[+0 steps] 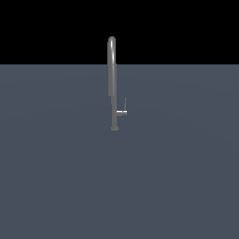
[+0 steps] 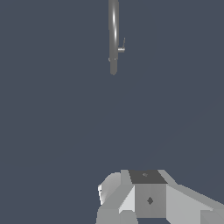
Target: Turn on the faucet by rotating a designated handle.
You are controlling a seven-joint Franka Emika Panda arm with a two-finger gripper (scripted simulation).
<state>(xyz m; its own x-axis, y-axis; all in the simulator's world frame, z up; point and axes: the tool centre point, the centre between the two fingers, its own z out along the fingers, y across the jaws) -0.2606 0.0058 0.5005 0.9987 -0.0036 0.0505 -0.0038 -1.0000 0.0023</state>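
The faucet stands straight up on the grey table. Its handle sticks out on the exterior view's right, thin rod pointing up. The pincer's fingertips are hidden, so I cannot tell if it is open.

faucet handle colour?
Silvery metallic, brighter than the grey faucet post. The handle shows best in the exterior view.

From the wrist view the faucet runs off the picture at twelve o'clock, so its hooked top is cut away. The handle there is small, but I can make out its shape. The gripper is cropped at six o'clock; its fingertips never show.
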